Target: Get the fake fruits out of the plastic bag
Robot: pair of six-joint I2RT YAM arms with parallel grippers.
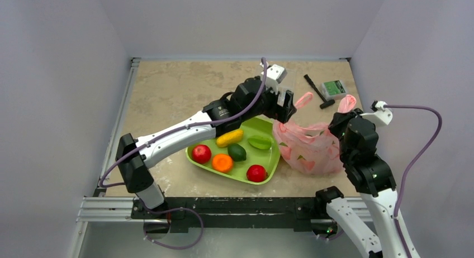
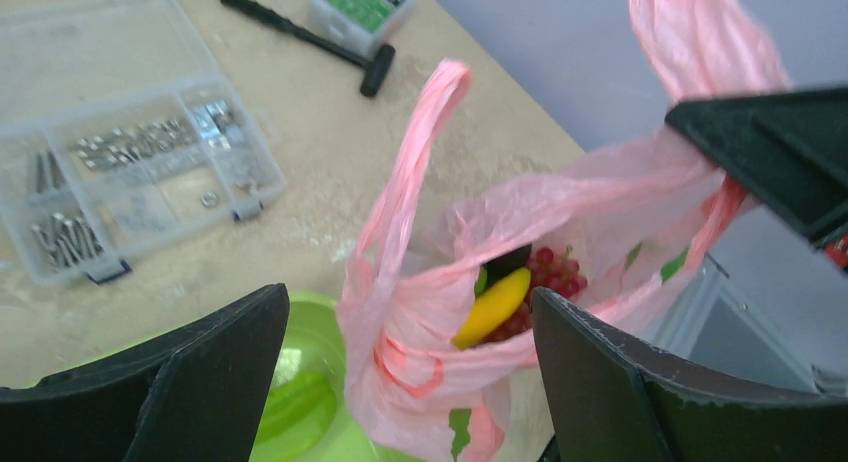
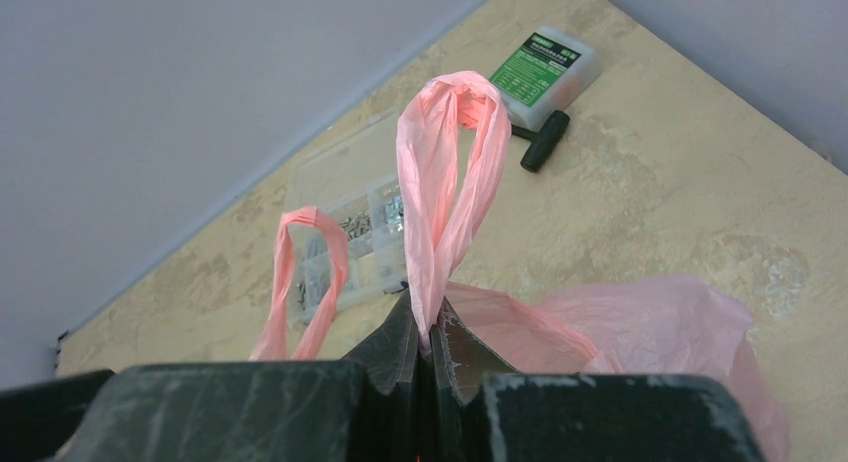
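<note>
Two arms reaching over the table [image 1: 167,85], with the plastic bag [image 1: 307,149] between their grippers. Bag standing toward the right, just right of the green tray [image 1: 240,171], against or nearly against its right edge.

At the bag's right side, the right gripper [image 3: 430,354], fingers pressed tight together on one loop handle [image 3: 445,182], pink plastic pinched between them and rising above in a tall loop. Second handle [image 3: 305,272] standing free to the far left of the first.

At the bag's far-left side, the left gripper [image 2: 408,312], fingers [image 2: 200,382] spread wide with nothing between them, the bag's open mouth framed in the gap.

Inside the mouth: a yellow banana [image 2: 492,307] lying tilted, a dark red grape bunch [image 2: 556,269] just right of it and touching it, a dark rounded piece [image 2: 512,259] at the banana's upper end, and a lime-green sliver [image 2: 481,280] beside that, too little showing to tell what.

Six fruits in the tray: a stubby yellow fruit [image 1: 230,138], two red round fruits [image 1: 201,153], an orange one [image 1: 222,162], a dark green one [image 1: 237,152] and a pale green one [image 1: 260,142].

Far on the table, a clear parts box [image 2: 120,132], a black tool [image 2: 310,37] and a green-labelled box [image 2: 360,4].
</note>
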